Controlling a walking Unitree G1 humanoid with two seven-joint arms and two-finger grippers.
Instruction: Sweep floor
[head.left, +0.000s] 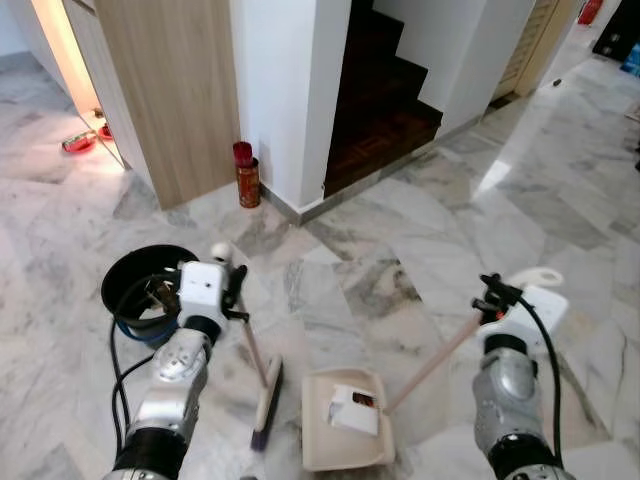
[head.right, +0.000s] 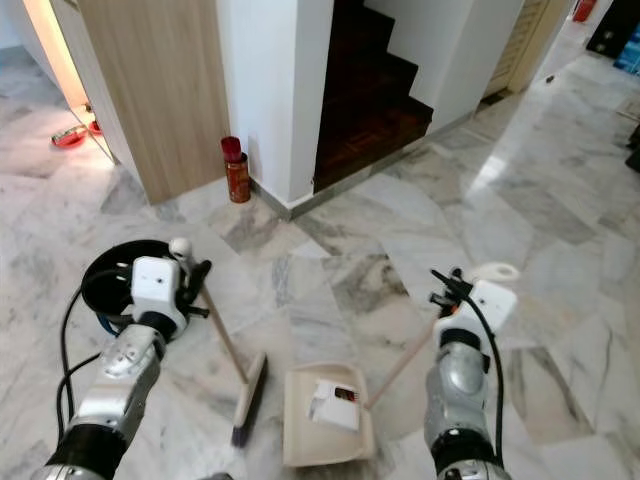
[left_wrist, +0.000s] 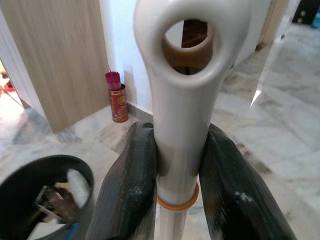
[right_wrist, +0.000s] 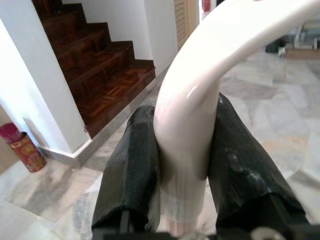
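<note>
The left gripper (left_wrist: 177, 165) clamps the broom (head.left: 262, 385) at its stiff, smooth white handle end; the head rests beside the dustpan (head.left: 345, 420). The right gripper (right_wrist: 182, 165) pinches the dustpan's light, probably slippery handle top.

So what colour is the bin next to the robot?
The bin is black, with rubbish inside. It shows best in the left eye view, beside the left gripper.

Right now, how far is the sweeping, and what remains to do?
Done: white paper scrap already lies in the dustpan.
In hand: left gripper is shut on the broom handle, its head on the floor beside the pan; right gripper is shut on the dustpan handle.
Left: probably tipping the pan into the black bin, which already holds rubbish. I see no other debris on the floor.
</note>
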